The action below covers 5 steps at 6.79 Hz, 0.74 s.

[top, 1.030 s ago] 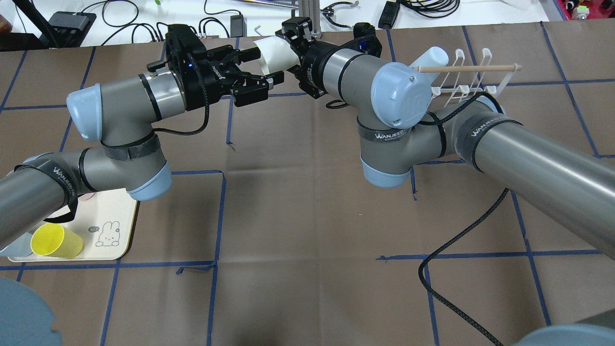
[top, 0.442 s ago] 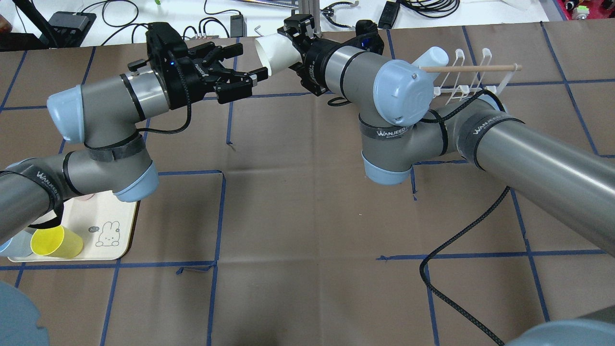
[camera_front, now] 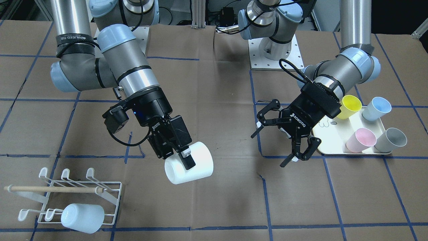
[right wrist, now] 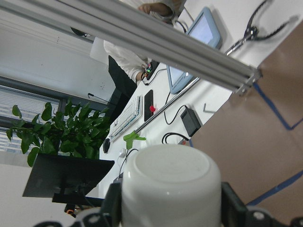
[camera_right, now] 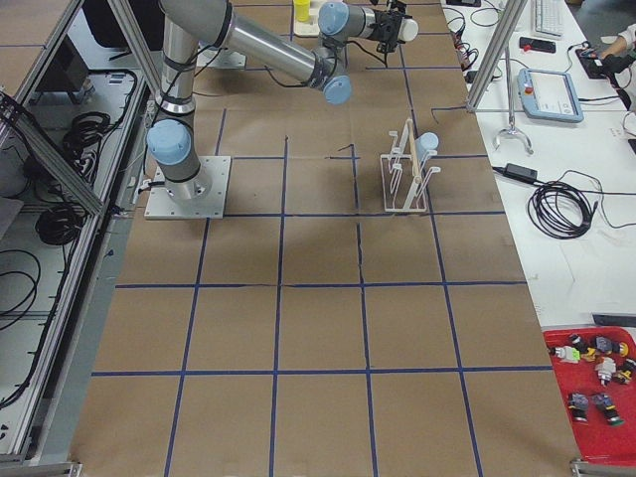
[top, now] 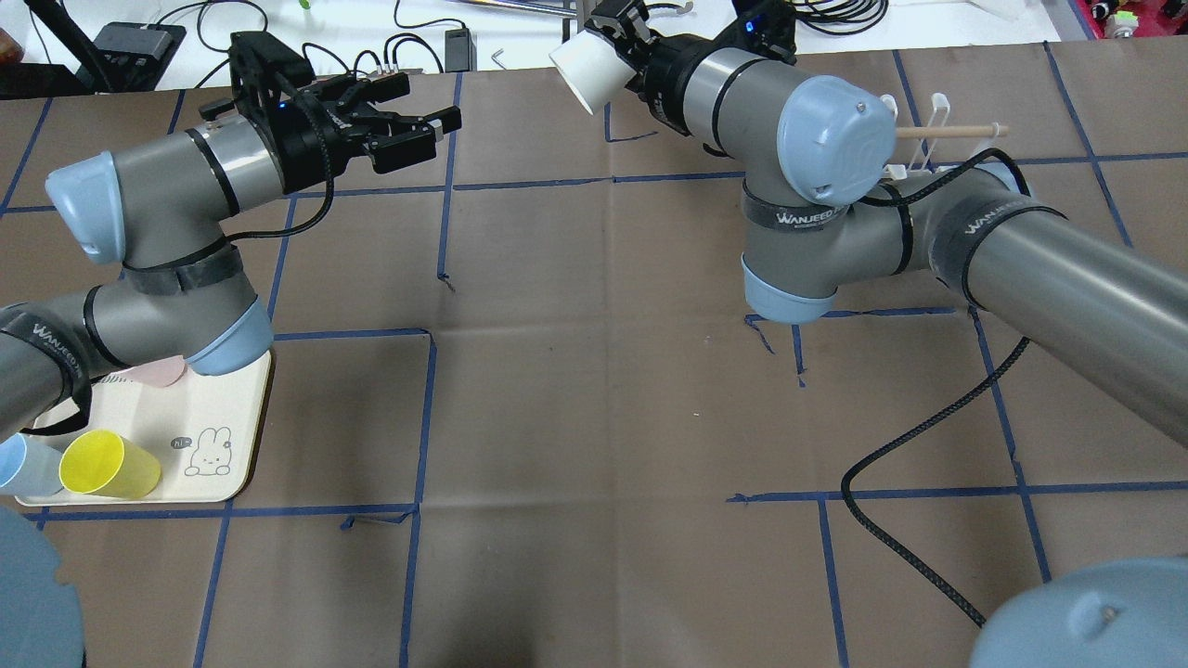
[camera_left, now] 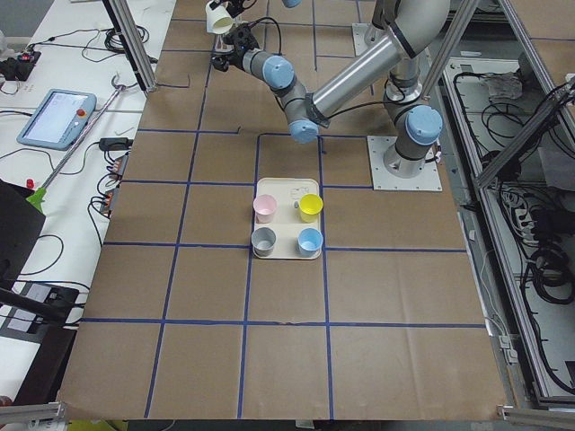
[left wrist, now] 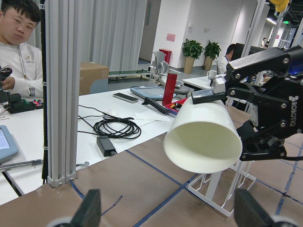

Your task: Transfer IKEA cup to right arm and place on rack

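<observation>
Clamping a white IKEA cup [camera_front: 195, 167] between the fingers of the right claw [camera_front: 183, 160], one black fingertip [camera_front: 189, 162] pressed flat on the outer wall and its partner hidden behind. Held on its side in the air, clear above the brown paper tabletop [camera_front: 214, 207], with the open mouth turned toward the left claw [camera_front: 276, 142]. Pictured well apart from that left claw, spread wide and gripping nothing, with only bare paper between the two. Shown from the left wrist camera as a round rim facing the lens, with the right claw's black fingers around it. Parked on the tabletop on the far side of the right claw from its partner, near but not touching: the white wire rack [camera_front: 100, 187] with its wooden rod [camera_front: 50, 189], already carrying a light blue cup [camera_front: 83, 218] at one end. Set just behind the left claw's wrist, away from the right claw: a cream tray [camera_front: 336, 139] with a yellow cup [camera_front: 347, 106], a blue cup [camera_front: 377, 108], a pink cup [camera_front: 361, 140] and a grey cup [camera_front: 390, 140].
</observation>
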### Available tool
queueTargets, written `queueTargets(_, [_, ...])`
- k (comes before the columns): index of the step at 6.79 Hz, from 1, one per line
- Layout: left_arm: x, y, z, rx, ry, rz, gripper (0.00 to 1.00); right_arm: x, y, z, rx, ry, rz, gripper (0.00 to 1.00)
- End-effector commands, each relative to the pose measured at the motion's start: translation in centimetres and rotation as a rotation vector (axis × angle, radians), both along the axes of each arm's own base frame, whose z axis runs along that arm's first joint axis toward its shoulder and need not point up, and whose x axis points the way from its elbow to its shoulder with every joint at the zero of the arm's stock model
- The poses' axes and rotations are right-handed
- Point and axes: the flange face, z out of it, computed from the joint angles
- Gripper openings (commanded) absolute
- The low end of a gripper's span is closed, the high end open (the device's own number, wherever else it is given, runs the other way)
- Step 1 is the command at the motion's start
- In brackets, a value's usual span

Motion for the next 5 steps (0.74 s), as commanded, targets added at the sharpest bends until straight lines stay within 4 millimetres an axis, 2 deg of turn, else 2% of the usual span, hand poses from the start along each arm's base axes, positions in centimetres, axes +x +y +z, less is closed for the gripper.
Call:
queueTargets(1, [-0.4, -2.5, 1.6, 0.165, -0.179, 0.211, 0.99, -5.8, -2.1, 0.2, -0.182, 0.432, -0.006, 0.2])
queueTargets(2, [-1.1, -2.6, 3.5, 0.309, -0.232, 0.299, 0.99, -8.4, -2.8, 0.2, -0.254, 0.693, 0.029, 0.2])
queueTargets(3, [-1.4, -1.8, 5.8, 0.492, -0.297, 0.402, 0.99, -11.8, -3.7, 0.2, -0.27, 0.805, 0.029, 0.19])
queueTargets(4, [-1.5, -0.4, 7.9, 0.664, -0.391, 0.449, 0.99, -14.5, -4.2, 0.4, -0.269, 0.863, 0.008, 0.11])
queueTargets(5, [-1.0, 1.0, 9.9, 0.824, -0.475, 0.466, 0.99, -18.5, -4.6, 0.9, -0.272, 0.959, -0.01, 0.11])
